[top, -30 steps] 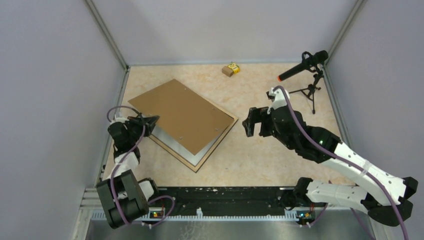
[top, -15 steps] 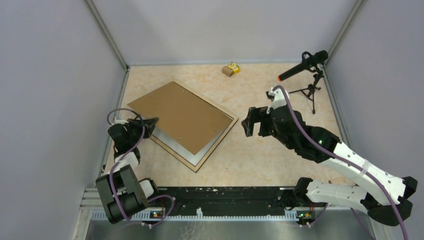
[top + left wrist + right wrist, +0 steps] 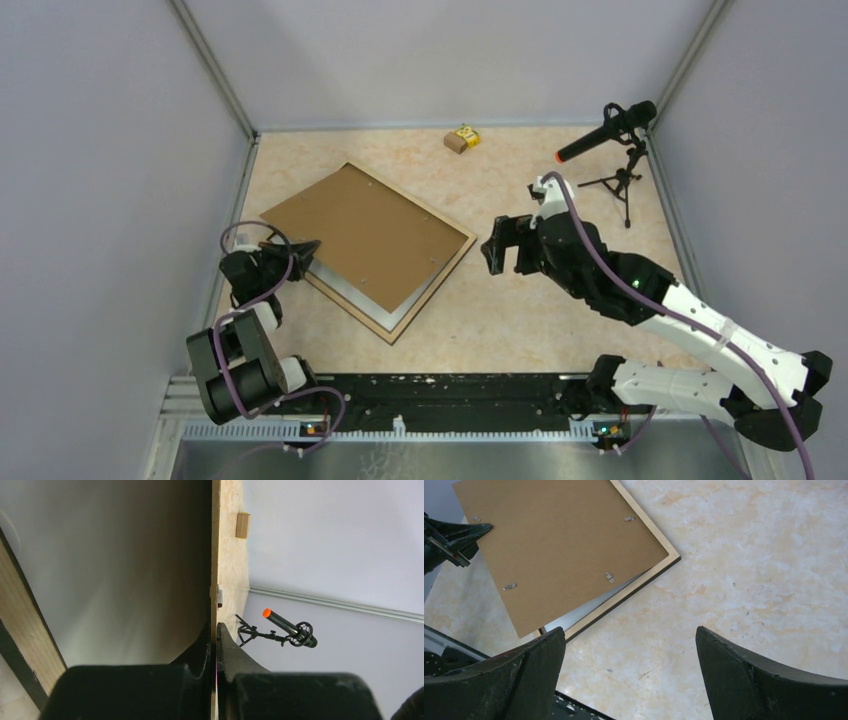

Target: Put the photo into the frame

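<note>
The frame (image 3: 393,324) lies back up on the table, its light-wood rim showing, also in the right wrist view (image 3: 670,556). A plain brown backing board (image 3: 365,230) lies tilted over it. My left gripper (image 3: 305,247) is shut on the board's near-left edge. In the left wrist view the fingers (image 3: 227,647) pinch the board (image 3: 215,555) edge-on. A pale sheet (image 3: 352,291) shows in the frame under the board. I cannot tell whether it is the photo, and no printed face shows. My right gripper (image 3: 500,246) is open and empty, right of the frame, above bare table (image 3: 628,635).
A microphone on a small tripod (image 3: 612,126) stands at the back right and also shows in the left wrist view (image 3: 288,628). A small yellow-brown box (image 3: 461,138) lies at the back edge. Grey walls close in the table on three sides.
My left gripper has sunk, and the backing board has come down flatter over the frame. The right arm has barely moved.
</note>
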`<state>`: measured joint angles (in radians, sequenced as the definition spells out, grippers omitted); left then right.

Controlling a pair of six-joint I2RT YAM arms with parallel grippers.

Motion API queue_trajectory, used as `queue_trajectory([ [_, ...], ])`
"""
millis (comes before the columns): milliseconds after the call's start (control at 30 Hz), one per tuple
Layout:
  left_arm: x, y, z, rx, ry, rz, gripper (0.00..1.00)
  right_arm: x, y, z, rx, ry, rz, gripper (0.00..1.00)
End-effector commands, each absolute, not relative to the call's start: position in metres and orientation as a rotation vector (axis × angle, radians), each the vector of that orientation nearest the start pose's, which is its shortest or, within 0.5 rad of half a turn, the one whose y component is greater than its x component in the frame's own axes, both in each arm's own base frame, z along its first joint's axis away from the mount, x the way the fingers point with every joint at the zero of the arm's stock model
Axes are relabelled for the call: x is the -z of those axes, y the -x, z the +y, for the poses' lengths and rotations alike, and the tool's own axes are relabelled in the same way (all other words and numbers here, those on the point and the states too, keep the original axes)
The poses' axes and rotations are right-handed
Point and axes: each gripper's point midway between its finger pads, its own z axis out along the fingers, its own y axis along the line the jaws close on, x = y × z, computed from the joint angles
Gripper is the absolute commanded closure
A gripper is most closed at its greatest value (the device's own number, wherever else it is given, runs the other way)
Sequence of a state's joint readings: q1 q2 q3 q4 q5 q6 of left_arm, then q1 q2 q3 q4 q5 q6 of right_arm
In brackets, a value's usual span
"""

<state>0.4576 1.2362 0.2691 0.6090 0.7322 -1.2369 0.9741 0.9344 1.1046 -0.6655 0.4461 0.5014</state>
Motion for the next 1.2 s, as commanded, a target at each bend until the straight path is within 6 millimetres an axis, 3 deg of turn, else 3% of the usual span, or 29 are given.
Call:
queue_trajectory([
  [0, -0.131, -0.322, -0.011, 1.267, 1.029, 1.668, 1.00, -0.284, -0.212, 0.214, -0.509, 0.196, 2.018, 0.01],
  [200, -0.109, -0.321, -0.012, 1.256, 1.082, 1.758, 1.00, -0.280, -0.213, 0.217, -0.510, 0.204, 2.030, 0.01],
  [400, -0.083, -0.314, -0.005, 1.105, 1.120, 1.959, 0.61, -0.276, -0.213, 0.217, -0.499, 0.209, 2.039, 0.01],
  [633, -0.067, -0.303, -0.003, 1.031, 1.182, 2.136, 0.22, -0.271, -0.216, 0.220, -0.485, 0.218, 2.049, 0.01],
  [867, -0.064, -0.298, 0.005, 0.874, 1.204, 2.234, 0.12, -0.262, -0.218, 0.224, -0.463, 0.234, 2.075, 0.01],
  [967, -0.064, -0.298, 0.010, 0.747, 1.197, 2.284, 0.03, -0.253, -0.220, 0.219, -0.401, 0.235, 2.101, 0.01],
  [1167, -0.065, -0.302, 0.013, 0.589, 1.204, 2.362, 0.02, -0.232, -0.226, 0.221, -0.304, 0.238, 2.178, 0.01],
])
